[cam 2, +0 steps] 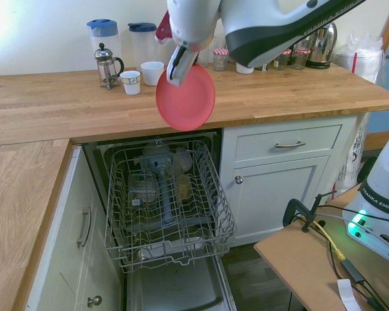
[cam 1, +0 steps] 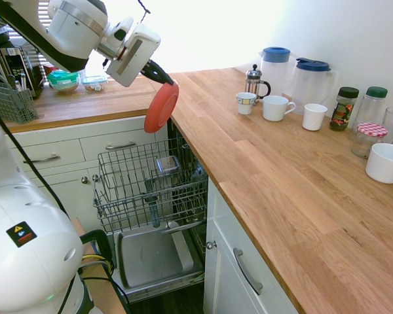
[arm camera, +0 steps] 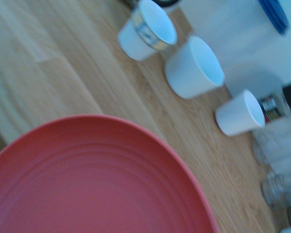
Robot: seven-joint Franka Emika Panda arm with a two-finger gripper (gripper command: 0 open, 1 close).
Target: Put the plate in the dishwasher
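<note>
1. From the first outside camera, the arm reaches in from the upper left, and its gripper (cam 1: 158, 73) has its fingers closed on the upper rim of the plate (cam 1: 161, 107). The plate hangs nearly on edge in the air, over the corner of the counter (cam 1: 268, 170) and above the back of the pulled-out rack (cam 1: 147, 183) of the dishwasher (cam 1: 154, 252). It touches neither.

2. From the second outside camera, the plate (cam 2: 185, 97) shows its round face, held at the top by the gripper (cam 2: 180, 63). It hangs in front of the counter (cam 2: 65, 103) edge, above the rear of the rack (cam 2: 165, 197). The rack already holds some glassware and clear plastic tubs (cam 2: 157, 170) near the back middle; the front part looks freer.

3. From the wrist camera, the plate (arm camera: 94, 177) fills the lower part of the frame, with three white cups (arm camera: 194, 68) on the wood beyond it.

4. To my eye the step is carrying the plate down to the rack. Doing it well means keeping the plate on edge, bringing it out over a free row of prongs away from the tubs, lowering it straight between the wires, and letting go only once its lower rim sits in the rack.
</note>
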